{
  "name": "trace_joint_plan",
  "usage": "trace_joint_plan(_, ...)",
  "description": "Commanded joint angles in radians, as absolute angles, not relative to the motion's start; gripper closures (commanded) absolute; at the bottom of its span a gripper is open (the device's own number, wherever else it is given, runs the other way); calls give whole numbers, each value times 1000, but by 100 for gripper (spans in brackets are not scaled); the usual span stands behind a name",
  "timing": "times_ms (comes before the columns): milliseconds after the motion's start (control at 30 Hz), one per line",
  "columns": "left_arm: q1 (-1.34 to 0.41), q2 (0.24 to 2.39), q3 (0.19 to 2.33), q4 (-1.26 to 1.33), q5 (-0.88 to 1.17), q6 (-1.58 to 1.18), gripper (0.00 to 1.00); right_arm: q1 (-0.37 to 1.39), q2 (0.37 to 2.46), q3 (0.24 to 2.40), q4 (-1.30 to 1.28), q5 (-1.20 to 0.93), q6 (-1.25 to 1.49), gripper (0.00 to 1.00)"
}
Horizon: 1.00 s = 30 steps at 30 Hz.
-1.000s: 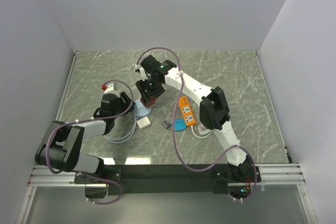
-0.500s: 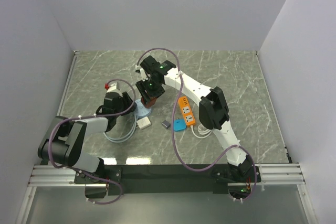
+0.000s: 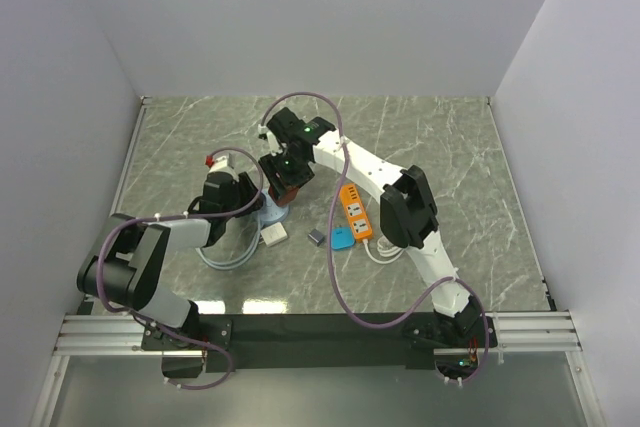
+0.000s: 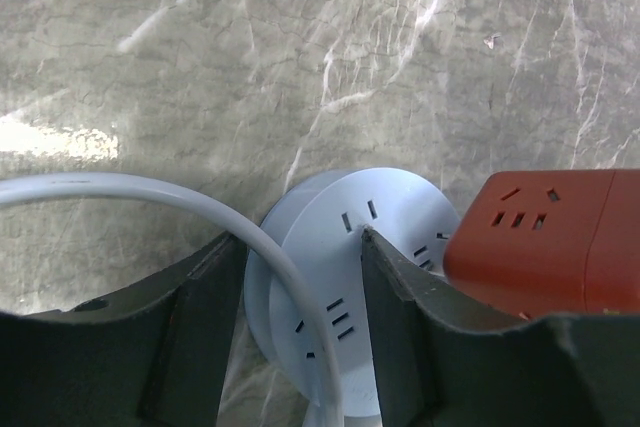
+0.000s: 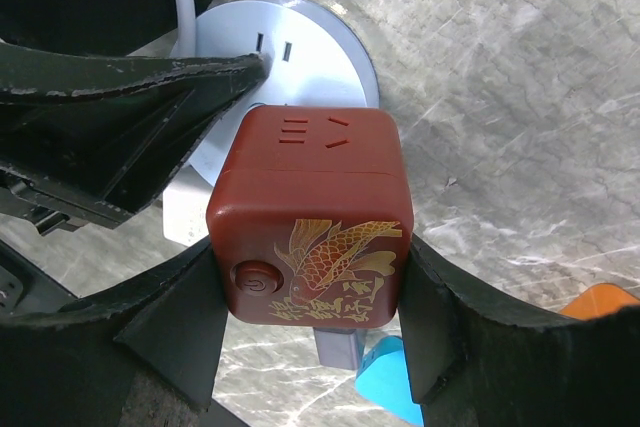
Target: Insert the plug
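Alignment is in hand — right gripper (image 5: pixel 305 282) clamps the red cube plug (image 5: pixel 310 212) over the round blue socket (image 4: pixel 390 232); left gripper (image 4: pixel 300 332) straddles that socket, whether clamped I cannot tell. Next likely calls for a square push down.

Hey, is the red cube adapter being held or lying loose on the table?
Held: the right gripper clamps the red cube adapter from both sides.

One red cube socket (image 5: pixel 310 202), one round pale socket (image 4: pixel 330 262), one orange power strip (image 3: pixel 356 212)
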<state>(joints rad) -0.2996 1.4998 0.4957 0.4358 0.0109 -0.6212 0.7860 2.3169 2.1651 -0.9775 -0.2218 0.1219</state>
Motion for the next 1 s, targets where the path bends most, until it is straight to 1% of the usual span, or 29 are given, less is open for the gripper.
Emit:
trace_joint_plan(0,-307,1523,520,419,11,-618,45,799,2325,2172,-1020,-164,107,100)
trace_joint_plan(200,-308,1522,525,416,11,-617,45,799,2336,2207,-1048,-166,84,100)
trace_joint_plan(400,-308,1523,526,417,14,-615,45,799,2329,2180,-1039,-180,55,100)
trace_joint_plan(667,-310,1531,531,410,17,-615,45,796,2382,2256,-1075,-179,49,100)
trace_joint_plan(967,-308,1537,532,413,20,-614,45,795,2396,2235,-1080,-186,55,100)
